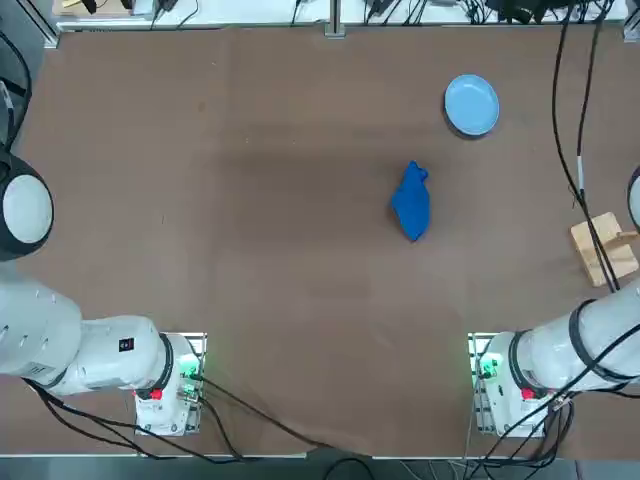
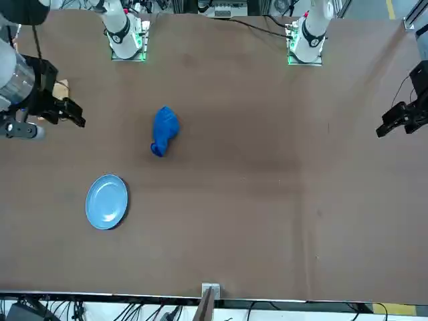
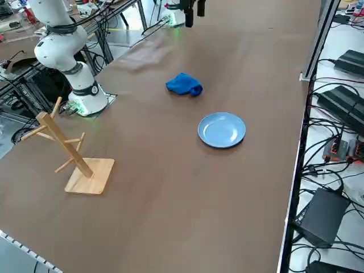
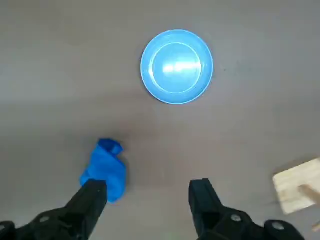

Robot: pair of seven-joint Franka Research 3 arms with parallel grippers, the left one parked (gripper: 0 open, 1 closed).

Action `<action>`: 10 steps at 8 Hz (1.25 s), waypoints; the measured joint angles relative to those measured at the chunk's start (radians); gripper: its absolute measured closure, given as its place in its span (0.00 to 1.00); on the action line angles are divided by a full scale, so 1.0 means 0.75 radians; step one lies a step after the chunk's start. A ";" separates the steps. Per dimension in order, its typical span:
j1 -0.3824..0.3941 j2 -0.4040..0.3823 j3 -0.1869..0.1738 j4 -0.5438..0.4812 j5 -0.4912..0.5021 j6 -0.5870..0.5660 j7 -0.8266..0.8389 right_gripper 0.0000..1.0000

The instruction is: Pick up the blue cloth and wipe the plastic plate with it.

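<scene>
Plainly crumpled blue cloth [image 1: 411, 202], open right hand [image 4: 147, 195] above

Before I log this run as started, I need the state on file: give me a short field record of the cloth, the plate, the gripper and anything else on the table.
blue cloth: bunched in a heap on the table, untouched
plastic plate: light blue, upright, nothing on it; apart from the cloth
right gripper: open, holding nothing, raised above the table near the wooden rack
wooden rack: peg stand on a square base, near the right arm's table edge
table: brown top
task progress: cloth not yet picked up
</scene>
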 joint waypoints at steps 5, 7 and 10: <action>0.021 0.023 0.001 -0.249 0.103 0.291 0.557 0.00; 0.046 0.029 0.008 -0.404 0.131 0.479 0.719 0.00; 0.162 0.034 0.015 -0.643 0.134 0.731 0.891 0.00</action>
